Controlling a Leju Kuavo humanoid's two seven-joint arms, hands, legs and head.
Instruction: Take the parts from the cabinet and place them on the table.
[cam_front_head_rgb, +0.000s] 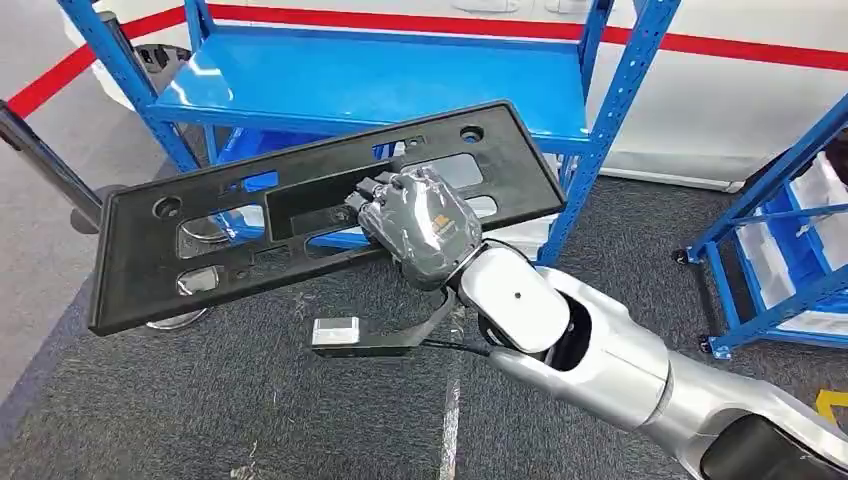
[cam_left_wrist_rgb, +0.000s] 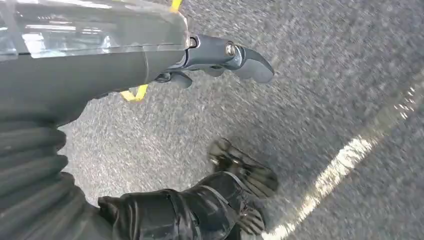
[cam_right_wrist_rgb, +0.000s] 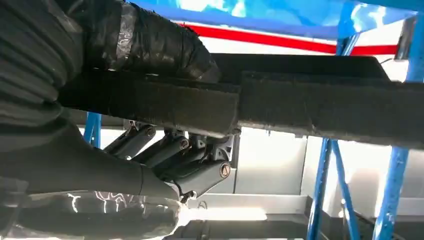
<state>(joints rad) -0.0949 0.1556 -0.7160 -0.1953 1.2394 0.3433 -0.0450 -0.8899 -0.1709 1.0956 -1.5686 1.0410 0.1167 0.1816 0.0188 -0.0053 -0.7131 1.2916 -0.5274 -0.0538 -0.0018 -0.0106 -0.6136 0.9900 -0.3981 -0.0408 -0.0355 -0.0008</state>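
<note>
With its fingers clamped on the black panel's (cam_front_head_rgb: 320, 205) cutout edge, the right hand (cam_front_head_rgb: 420, 225) should carry it level, clear of the blue rack's (cam_front_head_rgb: 370, 80) front edge; left hand (cam_left_wrist_rgb: 220, 57) hangs empty, fingers apart.

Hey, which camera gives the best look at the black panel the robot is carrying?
The head view: it shows the whole black panel, tilted, cutouts visible, gripped by the right hand in front of the blue rack. The right wrist view catches just its edge from below. The left wrist view looks at the floor.
</note>
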